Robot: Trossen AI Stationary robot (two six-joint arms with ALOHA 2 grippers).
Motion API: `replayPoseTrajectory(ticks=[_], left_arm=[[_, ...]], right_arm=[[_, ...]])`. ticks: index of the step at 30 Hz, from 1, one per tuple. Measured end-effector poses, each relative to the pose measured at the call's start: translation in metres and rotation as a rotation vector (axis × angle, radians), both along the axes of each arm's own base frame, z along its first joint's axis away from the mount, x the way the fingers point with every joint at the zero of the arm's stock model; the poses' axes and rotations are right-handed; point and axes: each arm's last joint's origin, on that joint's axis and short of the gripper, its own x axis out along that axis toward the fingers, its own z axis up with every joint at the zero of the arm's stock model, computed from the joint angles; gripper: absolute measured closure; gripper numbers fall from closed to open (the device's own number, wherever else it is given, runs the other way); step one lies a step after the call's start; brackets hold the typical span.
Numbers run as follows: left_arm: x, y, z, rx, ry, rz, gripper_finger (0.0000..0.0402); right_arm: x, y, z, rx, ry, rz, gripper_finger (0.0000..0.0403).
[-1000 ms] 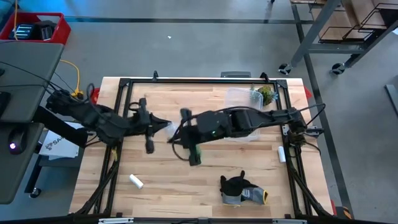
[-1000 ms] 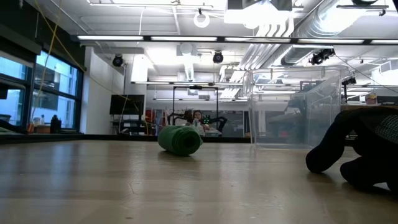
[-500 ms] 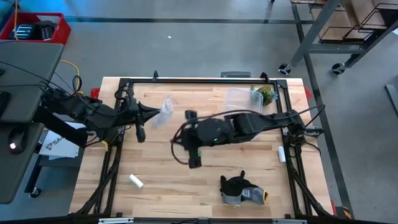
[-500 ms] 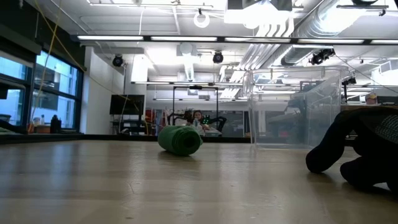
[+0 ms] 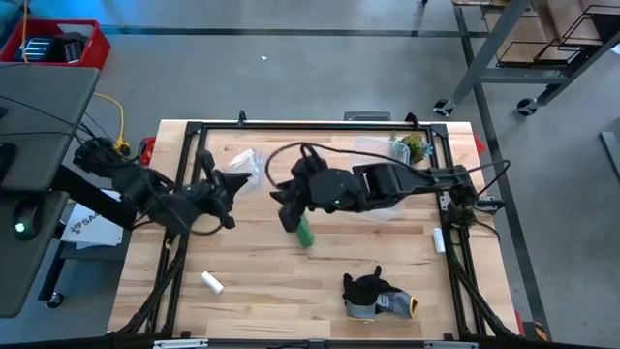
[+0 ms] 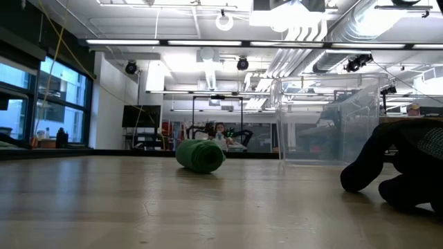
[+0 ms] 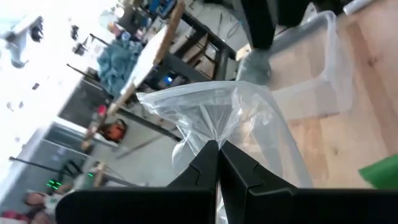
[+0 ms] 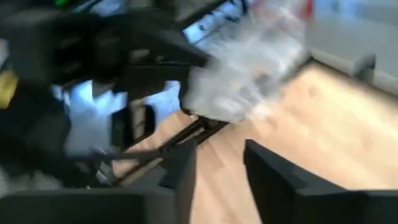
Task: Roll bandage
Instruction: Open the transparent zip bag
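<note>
The bandage is a compact bright green roll lying on its side on the wooden table near the middle; it also shows in the low view. My right gripper is open just beyond the roll's far end, touching nothing; its fingers stand apart. My left gripper is at the table's left, shut on a clear plastic bag. An edge of the green roll shows in the left wrist view. My left gripper pinches a gathered, crumpled part of the clear plastic bag between its two fingertips, several layers bunched together. The rest of the bag fans out loosely beyond the fingertips, toward the table's far side.
A clear plastic container stands at the far right, with a yellow-green thing beside it. A dark grey glove lies near the front edge. Small white cylinders lie at the front left and the right.
My left gripper has drawn the clear bag away from the middle, toward the table's left and far side. My right gripper has moved from over the green roll toward the far edge. The roll lies on the table where it was.
</note>
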Motion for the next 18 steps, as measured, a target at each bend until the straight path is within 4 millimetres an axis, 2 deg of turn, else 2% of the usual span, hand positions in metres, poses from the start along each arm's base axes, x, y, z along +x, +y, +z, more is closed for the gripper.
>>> replayPoseTrajectory(ticks=[4,6,13,18], left_arm=[[-0.006,-0.005,0.002,0.102,0.017,0.011,0.0401],[-0.007,-0.007,0.003,0.161,0.036,0.026,0.0401],[-0.018,-0.005,0.008,0.105,-0.032,0.037,0.0401],[-0.033,0.002,0.016,0.022,-0.109,0.025,0.0401]], right_arm=[[0.007,-0.015,-0.013,0.357,-0.052,-0.184,0.0223],[0.011,-0.020,-0.019,0.463,-0.071,-0.231,0.0208],[0.030,-0.017,-0.008,0.579,-0.353,-0.180,0.0201],[0.031,-0.017,-0.013,0.654,-0.378,-0.265,0.0201]])
